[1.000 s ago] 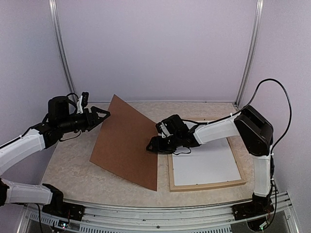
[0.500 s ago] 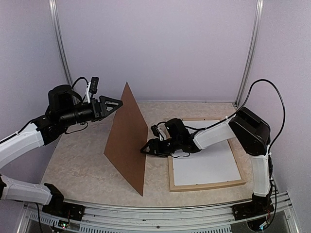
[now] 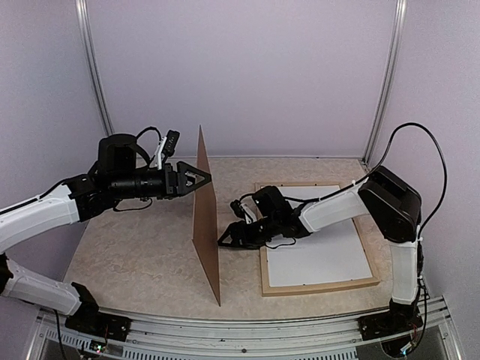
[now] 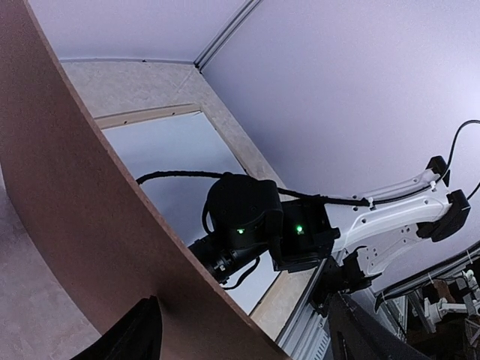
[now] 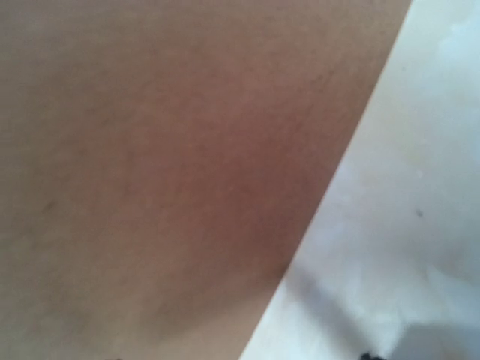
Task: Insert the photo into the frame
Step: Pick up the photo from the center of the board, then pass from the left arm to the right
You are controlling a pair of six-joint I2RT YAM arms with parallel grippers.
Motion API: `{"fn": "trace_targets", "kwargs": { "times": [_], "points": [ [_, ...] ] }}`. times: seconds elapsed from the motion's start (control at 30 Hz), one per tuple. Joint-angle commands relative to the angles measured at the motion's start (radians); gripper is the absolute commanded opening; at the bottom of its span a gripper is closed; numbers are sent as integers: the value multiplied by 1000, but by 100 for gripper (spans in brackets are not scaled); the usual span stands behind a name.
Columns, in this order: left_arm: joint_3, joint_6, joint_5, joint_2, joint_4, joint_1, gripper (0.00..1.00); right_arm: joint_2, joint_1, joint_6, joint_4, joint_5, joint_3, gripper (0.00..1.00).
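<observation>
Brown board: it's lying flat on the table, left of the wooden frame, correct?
Not flat: the brown board stands on its edge, nearly upright, on the table, left of the wooden frame. The top external view shows it.

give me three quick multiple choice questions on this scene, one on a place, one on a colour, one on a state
1. Where does the frame lie relative to the board?
A) to its left
B) to its right
C) on top of it

2. What colour is the board?
A) brown
B) white
C) black

3. How is the board placed?
A) lying flat
B) nearly upright on its lower edge
C) lifted clear in the air

Answers:
1 B, the top view shows the frame right of the board.
2 A, its visible faces are brown.
3 B, from above it shows as a tall narrow sliver.
</observation>
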Motion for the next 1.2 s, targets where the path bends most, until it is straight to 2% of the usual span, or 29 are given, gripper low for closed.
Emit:
{"fn": "trace_targets", "kwargs": {
  "times": [0.0, 0.2, 0.37, 0.63, 0.73, 0.87, 1.17],
  "points": [
    [23, 35, -38, 34, -68, -12, 74, -114, -26, -50, -115, 41, 10, 67],
    [109, 29, -132, 70, -178, -36, 72, -183, -46, -102, -256, 96, 55, 67],
    [110, 31, -126, 51, -153, -48, 76, -268, -77, -91, -282, 89, 62, 68],
    [127, 21, -133, 73, -141, -59, 76, -426, -107, -32, -311, 26, 83, 72],
    [137, 13, -157, 81, -137, -65, 76, -488, -95, -17, -321, 20, 82, 73],
    [157, 9, -183, 105, -121, -82, 78, -519, -54, -45, -430, 62, 141, 73],
    [226, -19, -214, 182, -82, -127, 79, -562, 29, -30, -472, 96, 188, 75]
  ]
}}
